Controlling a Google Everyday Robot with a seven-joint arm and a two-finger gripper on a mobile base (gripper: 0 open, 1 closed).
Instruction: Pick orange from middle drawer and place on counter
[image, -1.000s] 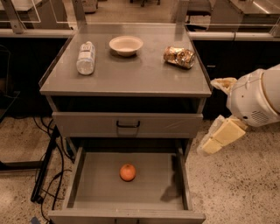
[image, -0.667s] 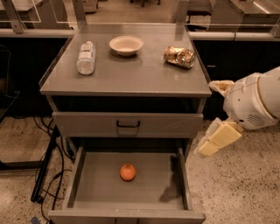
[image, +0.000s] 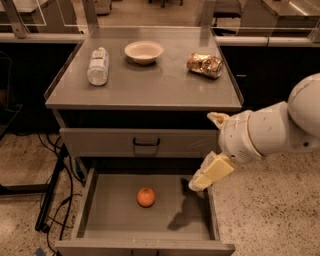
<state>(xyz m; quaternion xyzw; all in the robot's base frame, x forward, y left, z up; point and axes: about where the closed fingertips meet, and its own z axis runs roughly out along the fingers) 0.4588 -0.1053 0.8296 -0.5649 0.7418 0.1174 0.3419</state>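
The orange (image: 145, 197) lies on the flat floor of the open middle drawer (image: 115, 220), a little left of its centre. The counter (image: 160, 87) is the grey cabinet top above. My gripper (image: 199, 181) hangs on the white arm from the right, over the drawer's right wall, to the right of the orange and above it, not touching it. It casts a shadow on the drawer floor to the right of the orange.
On the counter lie a plastic bottle (image: 98, 65) at the left, a cream bowl (image: 144, 51) at the back middle and a shiny snack bag (image: 205, 65) at the right. A shut drawer front with a black handle (image: 146, 143) is above the open drawer. Cables (image: 57, 190) trail on the floor at left.
The arm and gripper have moved left and a little down, from beside the cabinet to over the drawer's right wall. The orange has not moved.
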